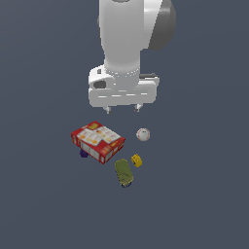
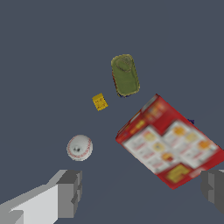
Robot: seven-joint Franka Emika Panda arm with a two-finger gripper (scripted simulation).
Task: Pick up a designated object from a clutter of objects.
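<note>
Arm: white Franka arm [image 1: 127, 44] hangs down from the top of the exterior view, its wrist above the cluster of things
End effector: the end effector [image 1: 122, 110] is spread wide and holds nothing; two short fingertips [image 1: 137, 108] show under the white hand, both well above the things below; in the wrist view one grey finger pad [image 2: 70, 192] sits near the baseball and the other is at the far edge of the picture beside the red box
Designated object: small round white baseball with red stitching [image 1: 143, 134], [image 2: 79, 147] lies alone on the worktop, at the exterior view's right of the red box, apart from it and from every other thing; nothing touches it
Red box: flat red cardboard box with white and orange print [image 1: 98, 141], [image 2: 171, 148] lies flat, printed face up, the largest thing of the clutter
Green can: olive-green oblong can [image 1: 124, 172], [image 2: 125, 75] stands upright, lid up, near a corner of the red box, in the exterior view nearer the camera than the box
Yellow piece: tiny yellow block [image 1: 136, 160], [image 2: 100, 102] lies between the baseball and the green can, just beside the can
Blue piece: tiny dark-blue piece [image 1: 83, 153], [image 2: 190, 121] peeps out at the edge of the red box, mostly hidden by it
Worktop: plain dark grey-blue worktop [image 1: 194, 204] carries all five things
</note>
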